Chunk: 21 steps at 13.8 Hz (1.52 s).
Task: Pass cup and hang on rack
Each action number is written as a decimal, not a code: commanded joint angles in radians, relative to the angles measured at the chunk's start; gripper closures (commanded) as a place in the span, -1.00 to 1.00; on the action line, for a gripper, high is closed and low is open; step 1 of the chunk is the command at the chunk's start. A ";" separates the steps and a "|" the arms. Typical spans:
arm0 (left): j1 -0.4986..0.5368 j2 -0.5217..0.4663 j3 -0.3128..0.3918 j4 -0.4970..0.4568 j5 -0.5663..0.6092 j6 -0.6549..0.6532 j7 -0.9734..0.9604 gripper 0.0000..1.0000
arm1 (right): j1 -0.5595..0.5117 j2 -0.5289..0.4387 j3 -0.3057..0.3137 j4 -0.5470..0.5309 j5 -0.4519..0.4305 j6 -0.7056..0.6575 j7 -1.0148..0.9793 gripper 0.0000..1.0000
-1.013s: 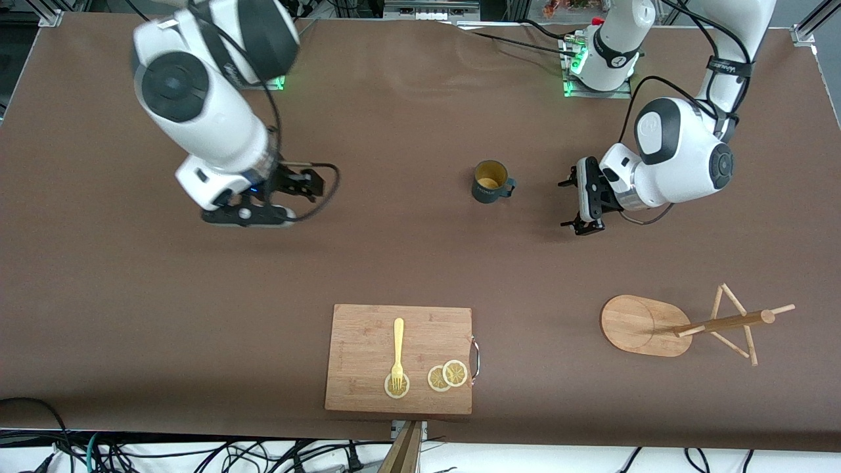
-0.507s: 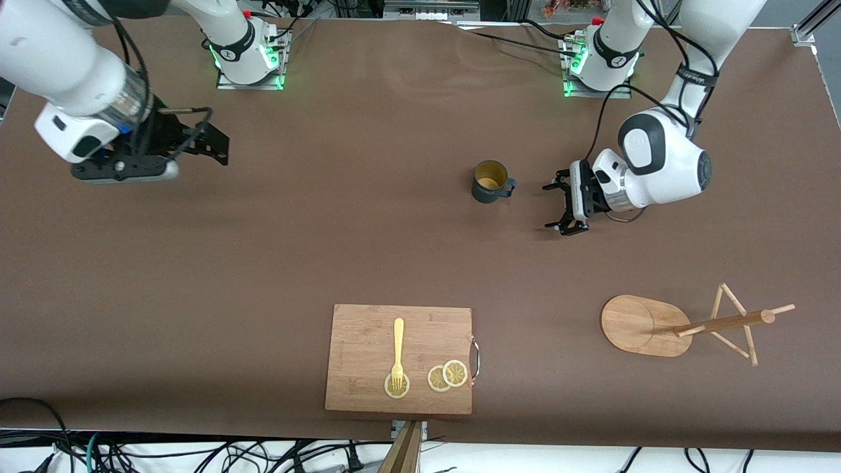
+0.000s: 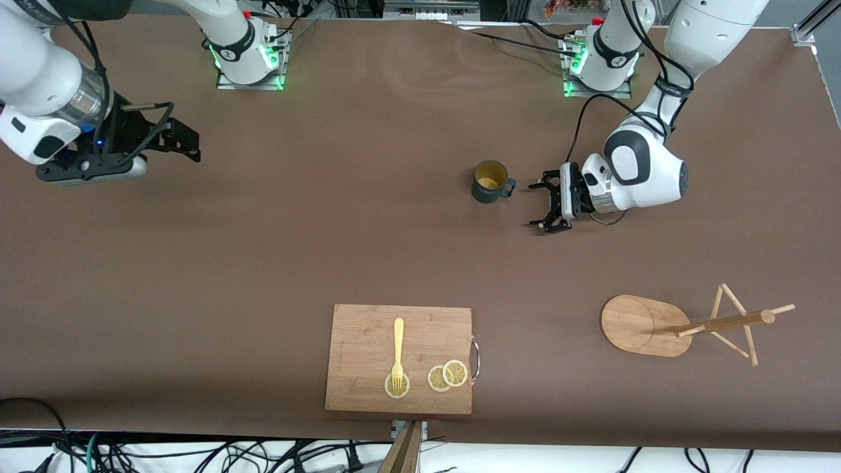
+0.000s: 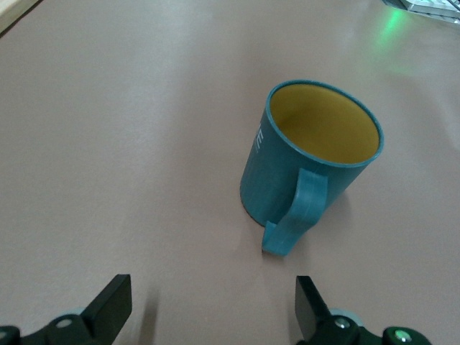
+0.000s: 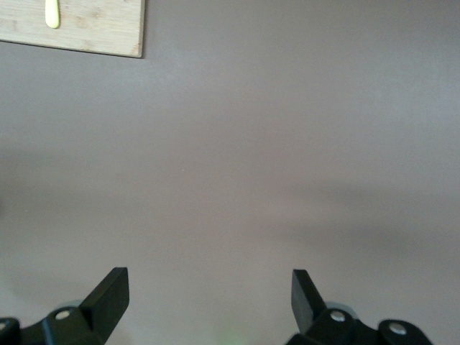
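— What's at the worktop's [image 3: 263, 263] six o'clock edge, seen from the front?
— A cutting board [image 3: 368, 341] with a fork [image 3: 397, 351] and lemon slices [image 3: 448, 375]. The rack [image 3: 640, 325] sits around four o'clock.
— And the cup [image 3: 489, 182]?
— Upright near centre, toward one o'clock. The left end effector [image 3: 537, 205] is at its three o'clock, released, not touching. The right end effector [image 3: 187, 141], also released, waits over bare worktop near ten o'clock.

You are looking at a robotics lab: two arm bases [image 3: 248, 56] with green lights are bolted on a brown table [image 3: 368, 249], an aluminium frame [image 3: 807, 29] stands upper right, and loose cables [image 3: 197, 453] lie along the bottom.
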 commanded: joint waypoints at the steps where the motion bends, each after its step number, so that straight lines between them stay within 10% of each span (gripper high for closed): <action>1: -0.005 0.010 -0.038 -0.002 -0.066 0.018 0.037 -1.00 | -0.147 -0.018 0.120 -0.017 -0.005 -0.006 -0.037 -1.00; 5: -0.021 0.008 -0.041 -0.028 -0.069 0.019 0.037 -1.00 | -0.450 -0.017 0.396 -0.015 -0.012 -0.003 -0.068 -1.00; 15: -0.021 0.001 -0.118 -0.088 -0.178 0.095 0.086 -1.00 | -0.453 -0.006 0.415 0.070 -0.086 -0.042 -0.097 -1.00; 21: -0.009 -0.007 -0.116 -0.086 -0.178 0.095 0.089 0.38 | -0.461 0.006 0.405 0.141 -0.083 -0.087 -0.100 -1.00</action>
